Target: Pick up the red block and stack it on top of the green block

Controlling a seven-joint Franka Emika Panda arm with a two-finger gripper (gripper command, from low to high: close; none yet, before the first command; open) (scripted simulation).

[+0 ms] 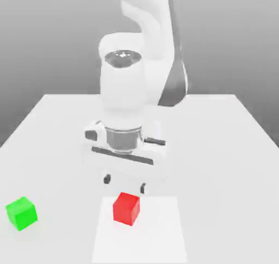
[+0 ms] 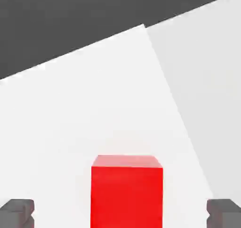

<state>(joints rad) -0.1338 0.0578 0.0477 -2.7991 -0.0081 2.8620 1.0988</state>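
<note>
Red block (image 1: 126, 208) sits on the white table (image 1: 229, 148), near the front edge in the exterior view, on a slightly brighter rectangular patch. Green block (image 1: 22, 213) is well apart from it, off toward the exterior view's left, at about the same depth, nothing on top of it. Gripper (image 1: 125, 184) hangs above and just behind the red block, fingers spread wide, holding nothing, pointing down. Hand view confirms: red block (image 2: 126, 192) sits centred between the two dark fingertips (image 2: 18, 213), clear gap on both sides, no contact. Cube, so no long axis to worry about; its faces look roughly square to the finger line, slight yaw at most. Key relation: block lies straight below the open hand and a touch forward of it in the exterior view. My read: still in the approach stage, grasp not yet made. Next move needs a mostly vertical drop with a small forward correction, then closing on the side faces. Stacking target then calls for a long lateral carry toward the exterior view's left.
</note>
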